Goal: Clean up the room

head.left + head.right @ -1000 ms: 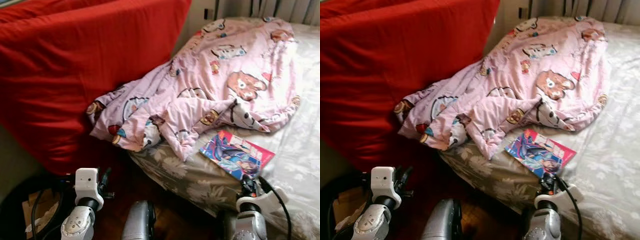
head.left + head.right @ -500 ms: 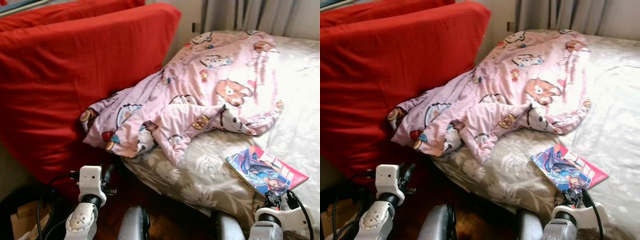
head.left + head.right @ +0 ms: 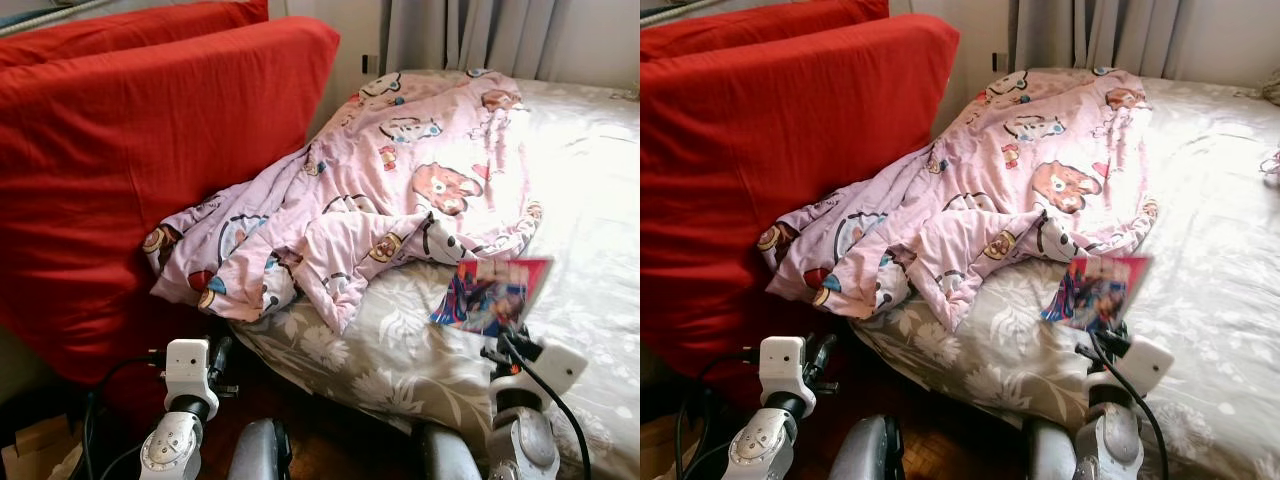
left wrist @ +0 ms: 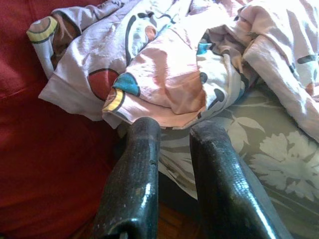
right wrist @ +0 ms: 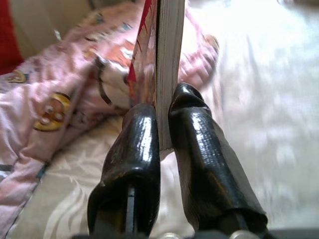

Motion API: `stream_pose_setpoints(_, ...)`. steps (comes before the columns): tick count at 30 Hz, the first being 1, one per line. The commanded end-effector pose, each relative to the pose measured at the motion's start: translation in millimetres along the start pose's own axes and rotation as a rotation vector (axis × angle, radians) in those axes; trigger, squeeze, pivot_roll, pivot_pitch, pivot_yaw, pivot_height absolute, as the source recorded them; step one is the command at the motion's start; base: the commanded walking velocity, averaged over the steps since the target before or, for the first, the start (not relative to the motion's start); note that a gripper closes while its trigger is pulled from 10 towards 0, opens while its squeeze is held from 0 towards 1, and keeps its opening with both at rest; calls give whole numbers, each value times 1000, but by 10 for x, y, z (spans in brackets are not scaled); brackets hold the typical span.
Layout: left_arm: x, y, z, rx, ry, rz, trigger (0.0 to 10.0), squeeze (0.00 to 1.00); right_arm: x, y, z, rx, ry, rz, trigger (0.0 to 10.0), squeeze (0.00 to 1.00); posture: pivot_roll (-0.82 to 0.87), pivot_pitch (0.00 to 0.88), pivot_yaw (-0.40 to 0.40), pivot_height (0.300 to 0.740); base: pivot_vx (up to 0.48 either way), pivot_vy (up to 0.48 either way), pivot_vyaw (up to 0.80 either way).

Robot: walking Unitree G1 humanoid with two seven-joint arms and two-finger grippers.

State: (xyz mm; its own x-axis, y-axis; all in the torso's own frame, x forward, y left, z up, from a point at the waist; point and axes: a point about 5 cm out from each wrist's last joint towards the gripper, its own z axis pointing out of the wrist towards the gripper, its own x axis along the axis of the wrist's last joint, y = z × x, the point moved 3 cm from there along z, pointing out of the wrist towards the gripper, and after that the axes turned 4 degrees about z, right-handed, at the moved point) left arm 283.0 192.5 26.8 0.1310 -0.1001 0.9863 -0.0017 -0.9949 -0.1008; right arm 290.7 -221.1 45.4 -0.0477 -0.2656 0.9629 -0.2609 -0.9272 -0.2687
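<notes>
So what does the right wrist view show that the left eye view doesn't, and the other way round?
The right wrist view alone shows the grip close up: the right gripper has its fingers clamped on the bottom edge of the book, which stands upright, and the page edges are plain.

The left eye view alone takes in the red cushions, the curtain, the left gripper low beside the bed, and the book's colourful cover.

Both show the book, the pink blanket and the floral sheet.

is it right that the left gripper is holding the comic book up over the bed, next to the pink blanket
Not the left. The right gripper is shut on the comic book, as the right wrist view shows. It is held up over the bed, next to the pink blanket.
</notes>
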Motion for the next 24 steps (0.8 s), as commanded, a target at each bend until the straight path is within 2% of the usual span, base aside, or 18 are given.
stream_pose_setpoints(1, -23, -7, 17, 9, -6, 6, 10000, 0, 188, -128, 82, 53, 76, -38, 10000, 0, 21, 0, 66, 611, 0, 0, 0)
stream_pose_setpoints(9, -286, -81, -19, 54, -102, -30, 10000, 0, 277, -255, 157, 115, 92, -67, 10000, 0, 3, 0, 56, 661, 0, 0, 0)
stream_pose_setpoints(11, -432, -100, -51, 69, -162, -46, 10000, 0, 267, -289, 182, 147, 71, -77, 10000, 0, -2, 0, 47, 681, 0, 0, 0)
stream_pose_setpoints(19, -660, -187, -101, 113, -274, -71, 10000, 0, 242, -369, 250, 211, 40, -92, 10000, 0, 6, 0, 21, 731, 0, 0, 0)
stream_pose_setpoints(24, -824, -243, -177, 149, -364, -98, 10000, 0, 188, -450, 281, 260, 5, -96, 10000, 0, 30, 0, -2, 740, 0, 0, 0)
